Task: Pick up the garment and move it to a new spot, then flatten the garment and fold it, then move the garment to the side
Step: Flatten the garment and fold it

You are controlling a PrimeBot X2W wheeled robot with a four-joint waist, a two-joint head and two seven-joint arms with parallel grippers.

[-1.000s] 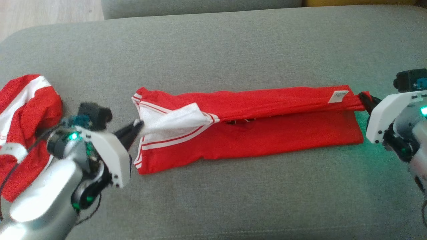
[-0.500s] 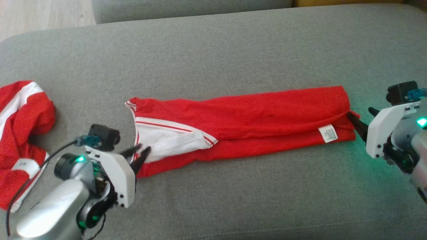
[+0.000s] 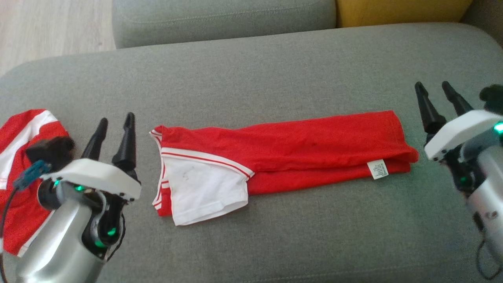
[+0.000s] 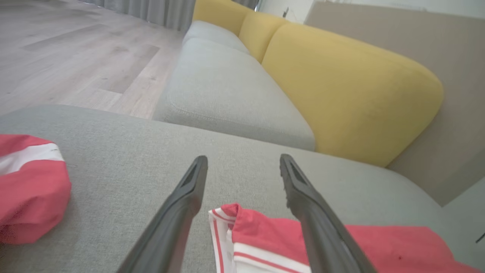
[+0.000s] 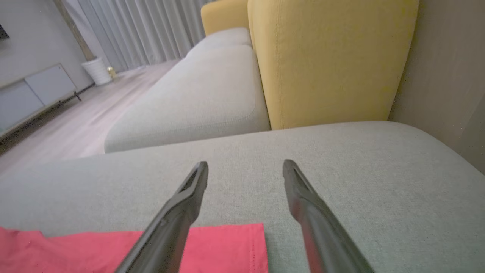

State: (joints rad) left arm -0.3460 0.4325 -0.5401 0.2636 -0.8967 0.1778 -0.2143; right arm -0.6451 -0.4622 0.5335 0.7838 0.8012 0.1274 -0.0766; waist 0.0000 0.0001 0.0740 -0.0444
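Since a second ago, the garment point(image 3: 298, 149) has been let go at both ends and its raised edge laid down. It is seen folded lengthwise, flat on the grey sofa seat point(image 3: 251, 78), with its white sleeve point(image 3: 204, 188) toward the left. The left fingers point(image 3: 126, 141) are spread apart and empty, just beside the sleeve end. The right fingers point(image 3: 428, 112) are likewise released, near the other end. Another red-and-white cloth point(image 3: 19, 188) is seen at the far left.

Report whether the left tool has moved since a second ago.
Yes. The left tool let go and drew back from the folded garment toward the crumpled red garment.
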